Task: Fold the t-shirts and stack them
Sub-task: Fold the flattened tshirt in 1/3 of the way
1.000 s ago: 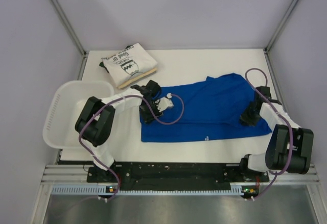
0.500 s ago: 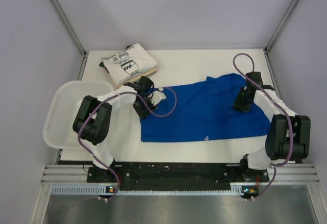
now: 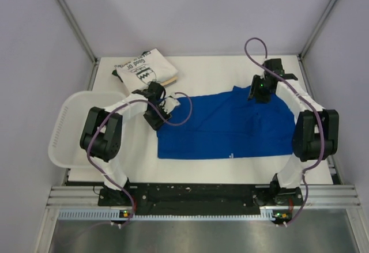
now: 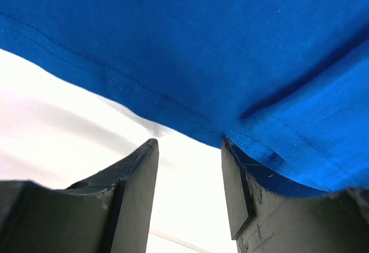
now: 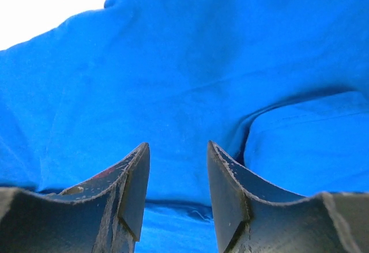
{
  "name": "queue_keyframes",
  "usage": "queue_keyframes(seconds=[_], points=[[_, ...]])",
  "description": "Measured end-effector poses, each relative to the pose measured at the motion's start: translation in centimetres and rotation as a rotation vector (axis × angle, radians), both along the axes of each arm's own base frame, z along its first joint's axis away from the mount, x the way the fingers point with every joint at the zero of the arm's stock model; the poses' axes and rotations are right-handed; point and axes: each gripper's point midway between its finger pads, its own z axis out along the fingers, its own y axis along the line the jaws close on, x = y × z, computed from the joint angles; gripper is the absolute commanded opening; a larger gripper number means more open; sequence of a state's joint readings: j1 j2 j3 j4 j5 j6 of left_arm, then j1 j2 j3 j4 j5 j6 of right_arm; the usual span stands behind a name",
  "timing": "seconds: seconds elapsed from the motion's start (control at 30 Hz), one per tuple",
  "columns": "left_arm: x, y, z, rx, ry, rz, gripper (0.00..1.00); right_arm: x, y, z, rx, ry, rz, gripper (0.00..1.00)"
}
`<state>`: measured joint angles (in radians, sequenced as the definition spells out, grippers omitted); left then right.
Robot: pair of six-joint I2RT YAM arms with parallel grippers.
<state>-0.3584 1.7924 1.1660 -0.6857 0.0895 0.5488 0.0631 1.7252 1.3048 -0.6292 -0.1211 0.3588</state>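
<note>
- Hovering at the middle of the left edge of the blue shirt (image 3: 225, 129): left claw (image 3: 157, 113), fingers parted by a narrow gap, gripping nothing.
- Seen from the left wrist: stitched blue hem just ahead of the claw tips, bare white worktop (image 4: 69, 109) between the fingers and off to their left, blue cloth touching the right-hand finger.
- Poised over the far right part of the blue shirt: right claw (image 3: 259, 93), fingers moderately apart, nothing pinched between them.
- Seen from the right wrist: blue cloth ahead of and beneath that claw, a raised fold running off to its right, a patch of worktop ahead on the far left.
- Spread flat on the worktop, reaching from one claw to the other and toward the arm bases: the blue shirt.
- Lying folded just beyond and left of the left claw, black print upward, apart from the blue shirt: white shirt (image 3: 143, 71).
- Sitting well left of the left claw, at the worktop's left edge: basket (image 3: 60, 129).
</note>
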Motion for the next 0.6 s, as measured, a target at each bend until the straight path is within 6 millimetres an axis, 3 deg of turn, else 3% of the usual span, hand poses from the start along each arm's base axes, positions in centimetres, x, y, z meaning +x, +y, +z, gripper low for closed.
queue_keyframes(seconds=[0.13, 0.27, 0.33, 0.43, 0.6], points=[[-0.5, -0.6, 0.5, -0.044, 0.026, -0.017, 0.52, 0.2, -1.2, 2.3, -0.092, -0.061, 0.003, 0.35], [-1.5, -2.2, 1.9, -0.129, 0.067, -0.063, 0.49, -2.4, -3.6, 2.6, -0.175, -0.045, -0.061, 0.1], [-1.8, -3.2, 2.8, -0.179, 0.079, -0.09, 0.49, -3.7, -4.2, 1.5, -0.195, -0.002, -0.082, 0.0], [-2.1, -4.0, 3.3, -0.22, 0.095, -0.118, 0.48, -5.2, -4.0, -1.6, -0.203, 0.099, -0.085, 0.0], [-2.8, -3.8, 2.6, -0.212, 0.135, -0.116, 0.46, -5.8, -0.2, -6.4, -0.205, 0.239, 0.03, 0.0]])
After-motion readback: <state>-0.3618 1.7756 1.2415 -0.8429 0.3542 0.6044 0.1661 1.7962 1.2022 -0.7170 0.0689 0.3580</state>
